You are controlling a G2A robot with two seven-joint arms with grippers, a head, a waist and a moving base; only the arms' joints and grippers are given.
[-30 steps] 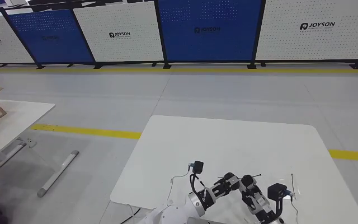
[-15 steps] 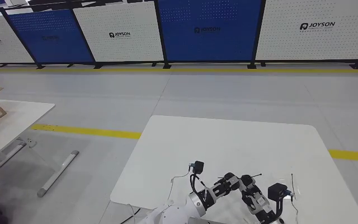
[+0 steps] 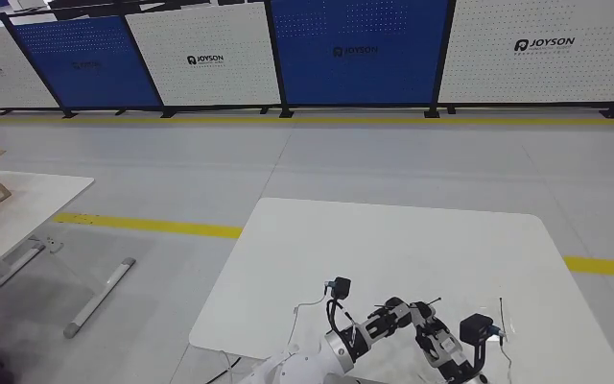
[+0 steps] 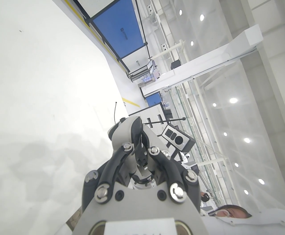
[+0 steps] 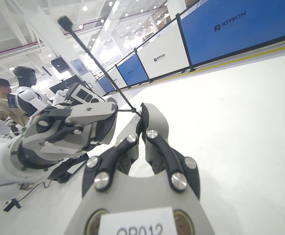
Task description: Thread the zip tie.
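Both grippers sit tip to tip low in the centre of the top view, over the near edge of the white rectangular table (image 3: 384, 240).

Right gripper (image 5: 140, 114): pinched closed on the thin black plastic zip tie (image 5: 104, 73). From that pinch the strap runs straight toward the upper left of the right wrist frame and ends in a blocky tip (image 5: 64, 21) in free air, off the table.

Left gripper (image 4: 139, 126): also closed, on a short black stub that leaves its tips and meets the strap at a small node (image 5: 133, 109).

Key relation: the stub lies horizontal in the right wrist frame and the strap lies diagonal. They meet at the node, which sits between the two grippers, just beside the right gripper's pinch and a little farther from the left gripper's tips. So the right arm is the nearer one.

I can't tell whether the node is the locking head with the strap already through it or only a crossing.

My read is that the next move is a feed or pull along the strap's long axis, with the stub held square to it. The strap looks thin and whippy, so I expect it could flex or slip in the pinch.

A second thin black tie (image 4: 115, 112) lies flat on the table, right of the grippers in the top view and well apart from them.
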